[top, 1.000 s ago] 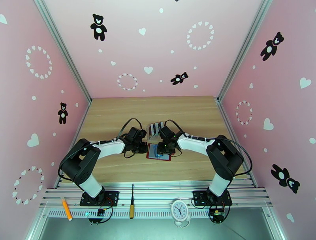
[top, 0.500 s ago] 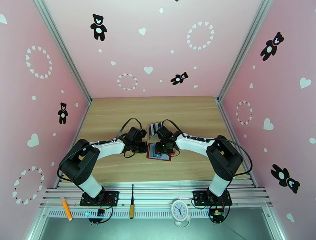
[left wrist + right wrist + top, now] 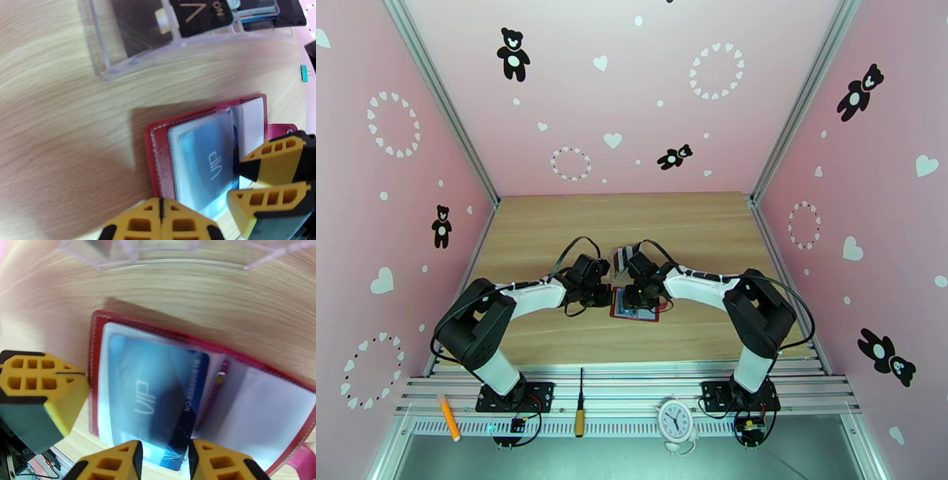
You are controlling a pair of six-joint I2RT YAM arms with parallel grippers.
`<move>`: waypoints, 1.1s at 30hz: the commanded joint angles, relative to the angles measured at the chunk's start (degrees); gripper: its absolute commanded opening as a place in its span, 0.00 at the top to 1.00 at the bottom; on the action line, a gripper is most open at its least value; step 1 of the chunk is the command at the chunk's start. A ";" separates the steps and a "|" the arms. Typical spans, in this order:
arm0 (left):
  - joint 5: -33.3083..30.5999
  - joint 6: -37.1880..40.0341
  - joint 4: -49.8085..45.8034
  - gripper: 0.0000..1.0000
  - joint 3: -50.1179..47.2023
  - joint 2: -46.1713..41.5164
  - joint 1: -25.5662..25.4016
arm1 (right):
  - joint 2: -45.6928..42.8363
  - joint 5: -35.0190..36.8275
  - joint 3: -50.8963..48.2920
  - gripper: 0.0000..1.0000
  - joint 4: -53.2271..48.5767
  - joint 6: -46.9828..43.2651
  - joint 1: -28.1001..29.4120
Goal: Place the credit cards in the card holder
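Pink walls [image 3: 434, 197] printed with black bears and white hearts enclose a wooden bench [image 3: 553, 229]. Two arms reach in from the near edge and meet at the middle of the bench.

A clear plastic rack [image 3: 118, 59] stands just behind that spot. It holds a black card [image 3: 197, 12] with a gold "V" on it; the smaller print is unreadable. More cards [image 3: 256, 10] are stacked behind the black one, only their edges showing.

The dark-red wallet [image 3: 152, 158] lies open and flat on the bench, in front of the rack and between the two grippers. Its clear pockets face up and its snap tab [image 3: 282, 129] sticks out to one side.

A blue card [image 3: 158, 394] sits in the wallet's left pocket, its near end sticking out of the sleeve. It reads "VIP", with a line starting "NO" and digits that look like eights.

The left gripper [image 3: 160, 205] has its jaws fully closed on nothing, the tip at the wallet's left edge. The right gripper [image 3: 162, 455] hangs over the wallet with its jaws part open, the card's near end in the gap between them. I cannot tell whether they touch it.

A white clock [image 3: 675, 418], a screwdriver [image 3: 580, 410] and an orange pen [image 3: 448, 417] lie on the metal rail by the arm bases. A small teal binder clip [image 3: 304, 73] lies on the bench beyond the wallet.
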 commanded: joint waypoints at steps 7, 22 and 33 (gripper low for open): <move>0.87 -0.04 -0.39 1.00 0.17 -0.30 -0.44 | 1.16 -0.93 2.03 0.62 -0.27 1.34 1.88; 0.18 0.25 -0.97 1.00 0.21 -0.76 -0.47 | 2.33 -1.10 2.97 0.62 0.78 1.19 1.88; -0.36 0.68 -1.51 1.00 0.43 -0.91 -0.41 | 2.68 -0.62 3.58 0.62 0.22 0.92 1.88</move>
